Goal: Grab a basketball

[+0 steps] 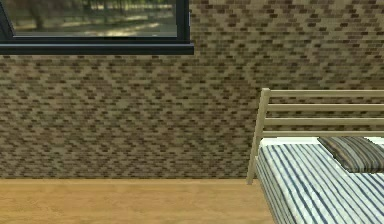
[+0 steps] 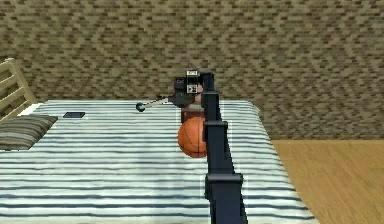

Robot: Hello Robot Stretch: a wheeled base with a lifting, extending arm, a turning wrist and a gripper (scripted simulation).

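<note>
The basketball [image 2: 190,138] lies on the bed [image 2: 100,165] toward its wall-side edge; the gripper [image 2: 148,104] is close by, and whether it holds anything cannot be told. It should straddle the ball's widest part before lifting

Mottled brown brick wall [image 1: 120,110]: rough, matt. Light plank floor [image 1: 120,200]: wood, smooth, faint sheen. Pale slatted bed frame [image 1: 264,130]: wood, matt. Blue-and-white striped bedcover [image 2: 100,165] and grey striped pillow [image 2: 22,130] at its left: cloth, soft, matt. Orange round basketball [image 2: 190,140]: dull, rubbery look. Dark square arm bar [image 2: 224,180]: smooth, hard, matt.
</note>
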